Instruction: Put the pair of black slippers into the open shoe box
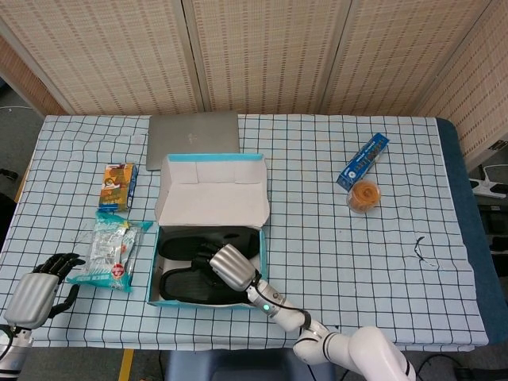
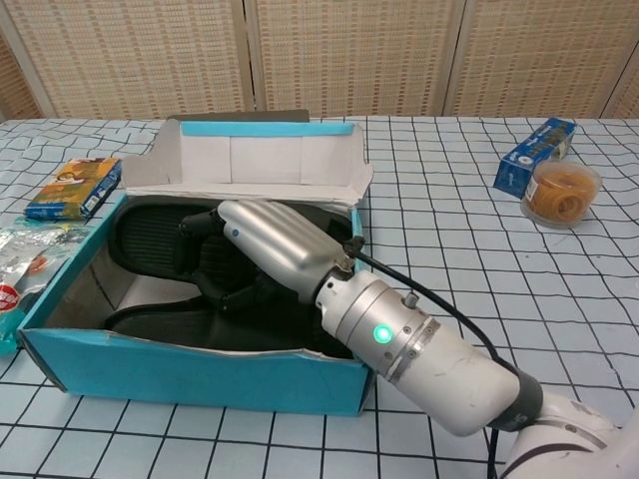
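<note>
The open teal shoe box (image 1: 153,279) (image 2: 180,364) stands near the table's front edge, its lid flap raised at the back. Both black slippers lie inside it, one along the far side (image 1: 176,245) (image 2: 145,235) and one along the near side (image 1: 184,287) (image 2: 190,324). My right hand (image 1: 230,267) (image 2: 278,246) reaches down into the box from the front right, its dark fingers curled into the strap of the near slipper. My left hand (image 1: 36,294) hovers above the table's front left corner, holding nothing, fingers apart. It is out of the chest view.
A grey laptop (image 1: 193,133) lies behind the box. An orange snack carton (image 1: 119,185) (image 2: 75,188) and a snack bag (image 1: 111,250) sit to its left. A blue box (image 1: 363,160) (image 2: 535,142) and a tub of rubber bands (image 1: 365,195) (image 2: 562,193) are far right.
</note>
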`<action>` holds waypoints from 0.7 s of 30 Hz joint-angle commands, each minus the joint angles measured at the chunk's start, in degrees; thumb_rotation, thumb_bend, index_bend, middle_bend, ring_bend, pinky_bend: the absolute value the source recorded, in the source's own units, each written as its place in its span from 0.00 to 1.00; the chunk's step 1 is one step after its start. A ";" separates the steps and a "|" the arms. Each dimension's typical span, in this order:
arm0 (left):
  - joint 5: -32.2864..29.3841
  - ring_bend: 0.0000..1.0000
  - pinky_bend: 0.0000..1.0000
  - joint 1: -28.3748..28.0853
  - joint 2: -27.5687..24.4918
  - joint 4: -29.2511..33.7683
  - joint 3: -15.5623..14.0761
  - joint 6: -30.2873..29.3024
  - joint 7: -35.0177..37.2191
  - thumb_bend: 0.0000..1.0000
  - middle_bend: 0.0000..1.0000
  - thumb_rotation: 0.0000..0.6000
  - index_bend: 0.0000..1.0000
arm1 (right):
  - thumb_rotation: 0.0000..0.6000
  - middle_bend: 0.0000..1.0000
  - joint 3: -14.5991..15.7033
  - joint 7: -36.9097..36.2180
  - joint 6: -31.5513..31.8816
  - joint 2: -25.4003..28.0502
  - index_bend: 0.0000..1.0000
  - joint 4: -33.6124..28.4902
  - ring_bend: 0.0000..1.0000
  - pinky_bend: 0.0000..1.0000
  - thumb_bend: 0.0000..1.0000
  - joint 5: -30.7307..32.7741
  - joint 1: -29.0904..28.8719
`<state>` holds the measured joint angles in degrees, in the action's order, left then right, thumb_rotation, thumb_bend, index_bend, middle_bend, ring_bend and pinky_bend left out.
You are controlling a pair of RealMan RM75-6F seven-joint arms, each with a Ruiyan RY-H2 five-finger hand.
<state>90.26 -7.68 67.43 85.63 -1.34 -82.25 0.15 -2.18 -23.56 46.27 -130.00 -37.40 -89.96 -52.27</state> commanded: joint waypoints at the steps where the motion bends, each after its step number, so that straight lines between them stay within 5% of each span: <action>1: 0.05 0.18 0.40 0.03 0.00 -0.13 -0.02 -0.06 -0.10 0.47 0.21 1.00 0.28 | 1.00 0.44 -0.01 -0.63 -0.75 0.00 0.47 0.41 0.25 0.38 0.51 0.32 -0.11; 12: -0.28 0.18 0.40 -0.05 0.02 -0.24 0.02 0.36 0.10 0.47 0.21 1.00 0.28 | 1.00 0.44 -0.36 -4.82 5.91 2.22 0.47 -3.36 0.24 0.37 0.50 -1.95 -0.11; 21: -0.36 0.18 0.40 -0.12 0.26 -0.56 -0.05 0.66 -0.70 0.47 0.21 1.00 0.28 | 1.00 0.35 1.11 2.03 12.56 16.23 0.34 -24.46 0.17 0.23 0.36 -4.73 2.26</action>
<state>89.91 -7.81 67.67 85.09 -1.37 -81.61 -0.52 -1.71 -25.21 56.27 -119.78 -54.05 -93.57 -51.27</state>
